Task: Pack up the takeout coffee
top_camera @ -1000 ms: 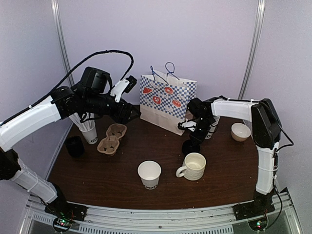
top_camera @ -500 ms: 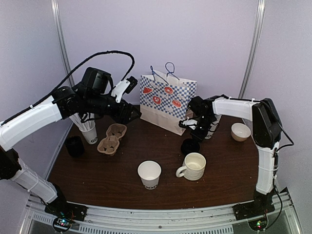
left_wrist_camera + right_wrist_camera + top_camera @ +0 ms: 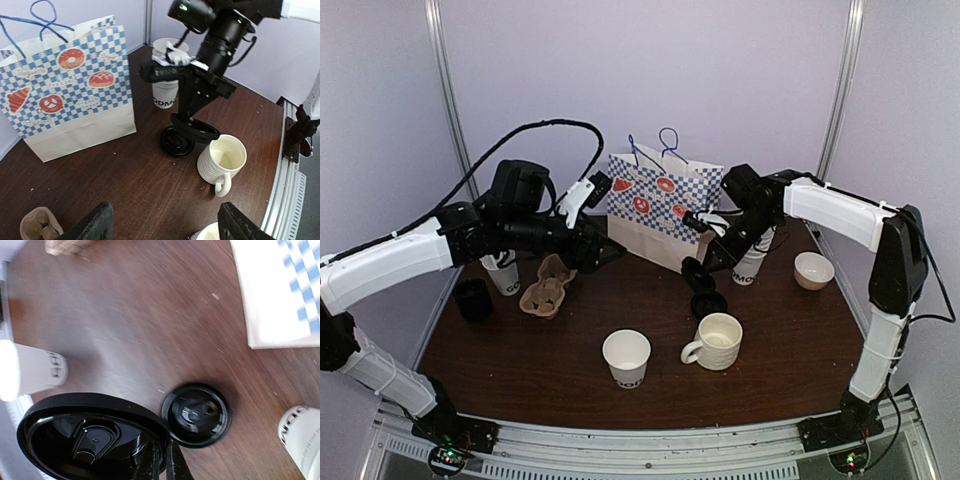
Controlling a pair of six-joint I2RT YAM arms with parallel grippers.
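While the left arm reaches across the left half of the table, a black cylinder (image 3: 473, 298) stands at the far left edge, with a white left cup (image 3: 504, 274) just beside it, its top hidden under the arm. Next to that lies a brown carrier (image 3: 548, 285), both wells bare. The left gripper (image 3: 601, 250) hangs over the carrier's far end; the left wrist view shows its fingers (image 3: 98, 223) spread wide with nothing between them. A checked paper bag (image 3: 660, 205) stands upright at the back centre. The front cup (image 3: 626, 357), white with black lettering, stands lidless near the front edge, well apart from the carrier. Right of centre, a loose lid (image 3: 709, 303) lies flat on the wood, between the bag and a white mug (image 3: 717, 341), near the mug. The right gripper (image 3: 703, 258) is pinched on the rim of the held lid (image 3: 694, 268), which is tilted and raised off the table, partly over the loose lid; whether the two lids touch cannot be told. The right wrist view confirms the fingertips pressed together on the lid's edge (image 3: 90, 435), with the loose lid (image 3: 196, 415) beyond. The rear cup (image 3: 751, 266), also lettered and lidless, stands upright just behind the right gripper, beside the bag's right corner. A small white bowl (image 3: 813, 270) sits at the far right, apart from the rear cup.
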